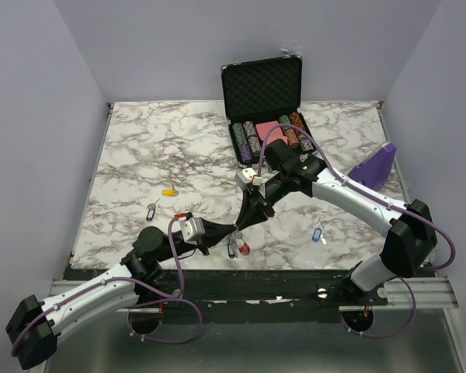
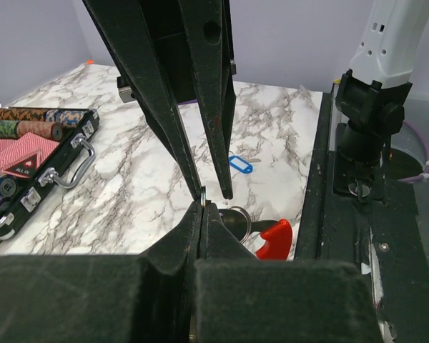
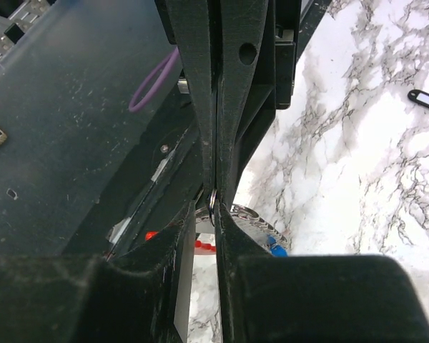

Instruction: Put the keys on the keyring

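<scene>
White-shelled arms point(image 1: 89, 299) with black joints, purple cables point(image 1: 175, 260), long tapered black fingers point(image 2: 157, 93)

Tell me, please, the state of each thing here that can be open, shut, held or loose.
left hand: shut on the keyring
right hand: fingers slightly apart, at the keyring
keyring: held by the left hand
case: lid open
yellow-tagged key: loose on the table
blue-tagged key: loose on the table
dark-tagged key: loose on the table

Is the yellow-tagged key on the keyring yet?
No, the yellow-tagged key lies by itself, well up and left of the keyring.
</scene>
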You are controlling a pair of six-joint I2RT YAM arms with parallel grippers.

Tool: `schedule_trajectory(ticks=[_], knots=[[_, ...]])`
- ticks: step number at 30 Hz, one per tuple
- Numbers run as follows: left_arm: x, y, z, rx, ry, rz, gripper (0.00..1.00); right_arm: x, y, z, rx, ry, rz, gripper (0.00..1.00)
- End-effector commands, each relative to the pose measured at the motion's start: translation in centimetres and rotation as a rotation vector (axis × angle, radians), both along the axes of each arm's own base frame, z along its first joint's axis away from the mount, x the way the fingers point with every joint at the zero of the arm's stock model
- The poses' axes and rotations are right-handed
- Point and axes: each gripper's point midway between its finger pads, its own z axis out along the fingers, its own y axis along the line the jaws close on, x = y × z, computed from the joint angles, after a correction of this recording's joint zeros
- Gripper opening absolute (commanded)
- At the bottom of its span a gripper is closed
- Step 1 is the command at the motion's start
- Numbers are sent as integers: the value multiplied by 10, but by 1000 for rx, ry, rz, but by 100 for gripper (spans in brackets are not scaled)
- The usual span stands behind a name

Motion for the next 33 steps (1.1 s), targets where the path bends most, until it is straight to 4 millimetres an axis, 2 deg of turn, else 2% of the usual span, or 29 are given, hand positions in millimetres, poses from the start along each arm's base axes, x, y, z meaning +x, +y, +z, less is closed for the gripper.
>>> schedule_trajectory(ticks=[1, 9, 13, 15, 17, 18, 21, 23, 28, 33], knots=[[1, 4, 23, -89, -9, 13, 0, -2, 5, -5, -2, 12, 7, 24], [5, 10, 24, -156, 22, 50, 0, -1, 6, -5, -8, 17, -2, 17], [6, 9, 23, -158, 33, 52, 0, 1, 7, -4, -14, 14, -12, 1], [7, 9, 22, -154, 37, 56, 0, 3, 8, -5, -27, 8, -22, 1], [10, 9, 13, -111, 63, 71, 0, 8, 7, -6, -52, -17, -47, 1], [11, 9, 10, -87, 74, 79, 3, 12, 6, -6, -67, -33, -59, 1], [10, 12, 5, 14, 89, 86, 43, 22, 1, -9, -120, -106, -92, 1], [10, 15, 2, 81, 91, 96, 51, 28, -3, -12, -160, -156, -109, 1], [11, 15, 0, 187, 83, 87, 55, 38, -11, -19, -230, -218, -132, 1], [18, 2, 2, 231, 105, 67, 49, 39, -12, -20, -244, -224, -132, 1]])
